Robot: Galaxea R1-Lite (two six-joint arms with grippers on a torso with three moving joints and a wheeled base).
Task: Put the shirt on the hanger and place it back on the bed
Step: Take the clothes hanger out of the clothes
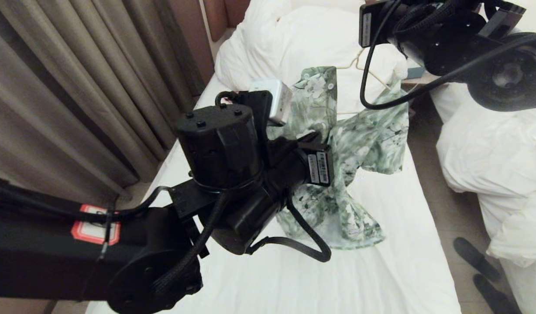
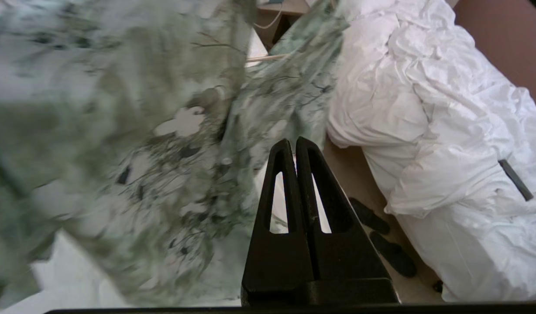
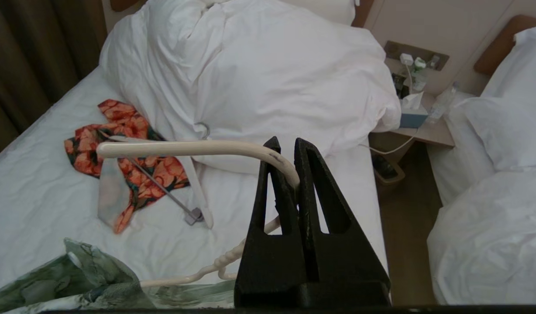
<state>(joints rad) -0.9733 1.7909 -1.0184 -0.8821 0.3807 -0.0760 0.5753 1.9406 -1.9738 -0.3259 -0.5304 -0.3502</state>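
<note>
While the right gripper (image 3: pixel 293 146) clamps the hanger (image 3: pixel 185 148), the shirt (image 1: pixel 359 139) hangs below it.

Green-and-white floral shirt (image 1: pixel 359 144), cream hanger (image 3: pixel 185 149), white bed (image 1: pixel 394 279), orange-and-black floral garment (image 3: pixel 132 148).

The head view looks forward and down along the bed (image 1: pixel 394 270) from high up, with the left arm (image 1: pixel 215 174) close in front and the right arm (image 1: pixel 460 39) at the upper right. The left wrist view sits just behind its fingers (image 2: pixel 290 183), very near the shirt (image 2: pixel 132 144), facing across to the other bed (image 2: pixel 447 152) and the floor (image 2: pixel 351 174) between. The right wrist view looks over its fingers (image 3: pixel 276 187) toward the duvet (image 3: pixel 272 74) and nightstand (image 3: pixel 425 131). All three share the shirt; the hanger (image 3: pixel 185 149) shows in each.
</note>
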